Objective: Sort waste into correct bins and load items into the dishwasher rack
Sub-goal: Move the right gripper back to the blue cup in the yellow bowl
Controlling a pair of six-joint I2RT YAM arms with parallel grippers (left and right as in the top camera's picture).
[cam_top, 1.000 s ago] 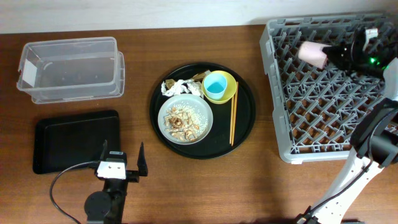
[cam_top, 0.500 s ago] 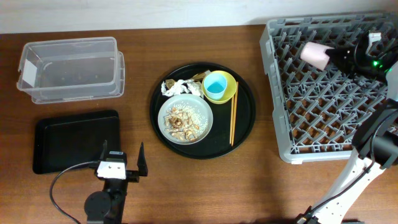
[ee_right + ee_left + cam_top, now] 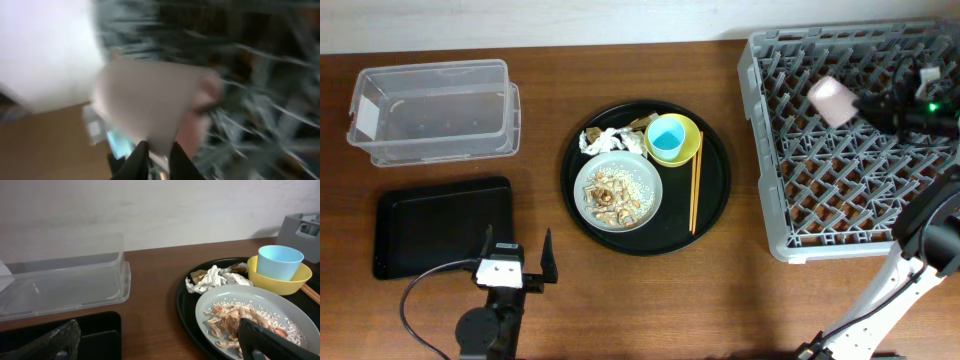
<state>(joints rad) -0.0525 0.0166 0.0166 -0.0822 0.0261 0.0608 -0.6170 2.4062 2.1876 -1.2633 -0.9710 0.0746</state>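
Pink cup (image 3: 832, 100) has shifted a little toward 4 o'clock over the dishwasher rack (image 3: 757, 150) and now tilts, open end toward the right gripper (image 3: 858, 104). That gripper is opening at the cup's rim. The right wrist view is motion-blurred, showing a pale pink mass just ahead of the fingers (image 3: 141, 159).

Left gripper (image 3: 518, 256) sits at table's 7 o'clock beside the flat black tray (image 3: 430, 225), fingers spread wide with nothing between them. Clear box (image 3: 430, 110) at 10 o'clock.

Round black tray (image 3: 715, 190) at centre:
- plate (image 3: 645, 180) with food scraps (image 3: 610, 195) at 7 o'clock
- yellow-green bowl (image 3: 692, 148) at 1 o'clock, with the blue cup (image 3: 668, 138) inside
- tissue (image 3: 610, 140) at 11 o'clock
- wrapper (image 3: 642, 122) at 12 o'clock
- chopsticks (image 3: 696, 195) along the 3 o'clock side
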